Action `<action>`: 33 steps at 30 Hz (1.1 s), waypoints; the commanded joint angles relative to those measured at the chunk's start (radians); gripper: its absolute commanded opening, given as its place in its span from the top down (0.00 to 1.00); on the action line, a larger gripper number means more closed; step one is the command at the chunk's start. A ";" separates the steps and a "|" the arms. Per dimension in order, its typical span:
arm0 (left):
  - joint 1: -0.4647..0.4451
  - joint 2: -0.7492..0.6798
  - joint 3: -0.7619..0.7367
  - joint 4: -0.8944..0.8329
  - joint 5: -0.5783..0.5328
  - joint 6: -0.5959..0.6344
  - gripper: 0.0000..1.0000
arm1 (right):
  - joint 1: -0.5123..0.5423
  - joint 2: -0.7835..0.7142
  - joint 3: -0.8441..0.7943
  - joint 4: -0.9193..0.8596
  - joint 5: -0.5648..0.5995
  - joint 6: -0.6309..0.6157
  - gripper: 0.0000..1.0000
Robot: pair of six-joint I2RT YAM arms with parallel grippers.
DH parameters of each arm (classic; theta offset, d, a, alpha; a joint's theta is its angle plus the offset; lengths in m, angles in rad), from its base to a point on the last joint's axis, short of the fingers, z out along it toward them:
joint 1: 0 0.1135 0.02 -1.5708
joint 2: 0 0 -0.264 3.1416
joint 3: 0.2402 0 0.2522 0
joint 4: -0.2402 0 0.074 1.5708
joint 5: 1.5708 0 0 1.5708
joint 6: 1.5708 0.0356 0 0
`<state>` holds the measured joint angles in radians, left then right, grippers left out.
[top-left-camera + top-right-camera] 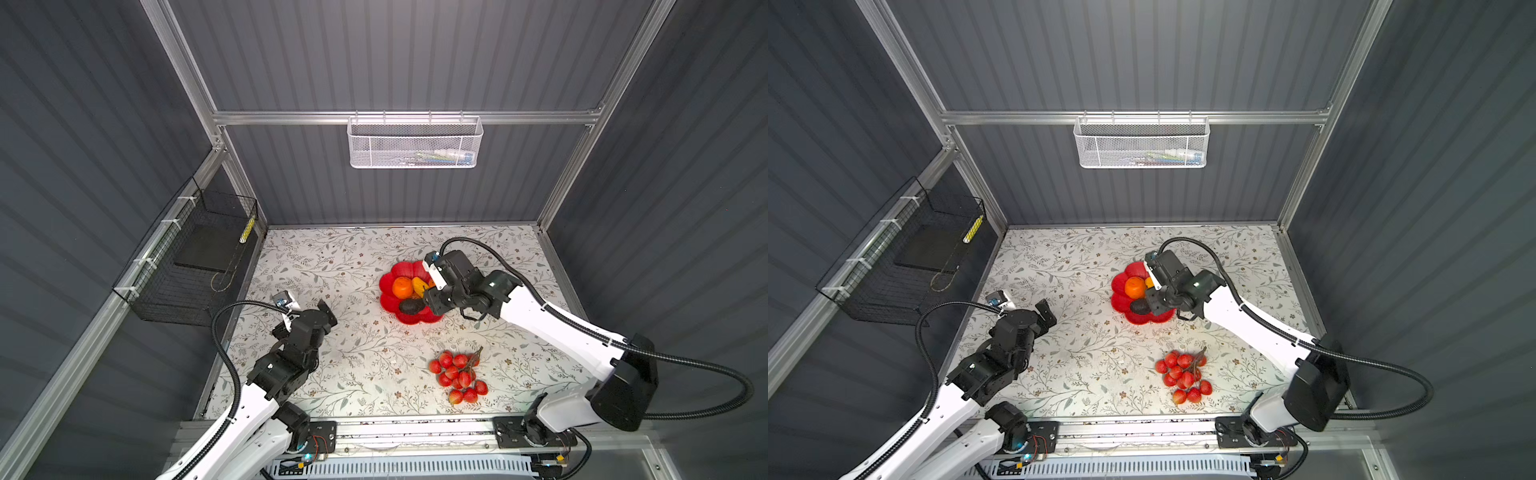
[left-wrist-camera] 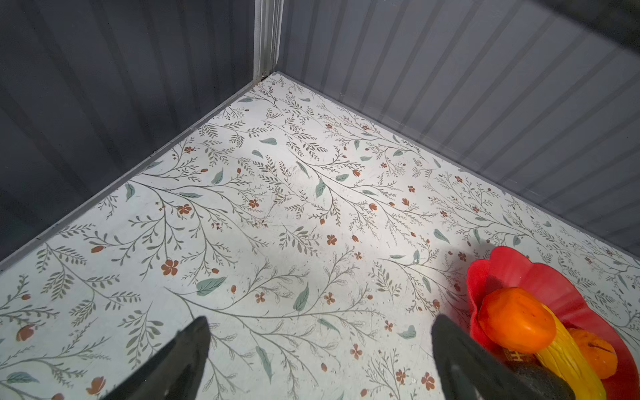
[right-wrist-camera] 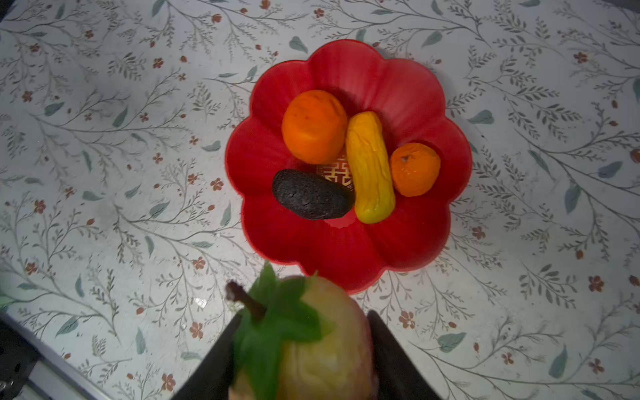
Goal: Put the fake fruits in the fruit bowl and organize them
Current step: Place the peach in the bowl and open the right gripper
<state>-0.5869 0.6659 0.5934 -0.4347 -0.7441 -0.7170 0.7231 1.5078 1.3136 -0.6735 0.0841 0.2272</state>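
Note:
The red scalloped fruit bowl (image 1: 388,303) (image 1: 1119,301) (image 3: 346,69) (image 2: 512,266) holds a large orange (image 1: 402,287) (image 3: 313,126), a smaller orange (image 3: 415,169), a yellow curved fruit (image 3: 369,166) and a dark avocado (image 1: 410,307) (image 3: 311,199). My right gripper (image 1: 430,297) (image 3: 304,315) hangs over the bowl's right edge, shut on a yellow-red peach (image 3: 329,346) with green leaves. The peach is hidden in both top views. A bunch of red berries (image 1: 457,376) (image 1: 1183,376) lies on the table nearer the front. My left gripper (image 1: 328,311) (image 2: 320,322) is open and empty, left of the bowl.
A white mesh basket (image 1: 415,143) hangs on the back wall. A black wire basket (image 1: 195,257) is fixed to the left wall above the table. Grey walls close in the floral table (image 1: 353,374) on three sides.

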 commanded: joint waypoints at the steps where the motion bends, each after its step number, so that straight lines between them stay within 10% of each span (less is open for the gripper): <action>1: 0.007 -0.022 0.022 -0.054 0.005 -0.017 0.00 | -0.022 0.113 0.048 0.009 -0.008 -0.018 0.60; 11: 0.007 -0.048 0.047 -0.076 0.018 -0.002 0.00 | -0.057 0.311 0.098 0.062 -0.020 -0.020 0.56; 24: 0.007 0.030 0.082 0.011 0.114 0.073 0.00 | -0.065 0.287 0.081 0.072 0.007 -0.001 0.17; 33: 0.007 0.224 0.155 0.217 0.525 0.278 0.06 | -0.174 -0.061 -0.146 0.304 -0.030 0.126 0.01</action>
<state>-0.5854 0.8379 0.6949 -0.3244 -0.4191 -0.5426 0.5949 1.5742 1.2400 -0.4908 0.0624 0.2836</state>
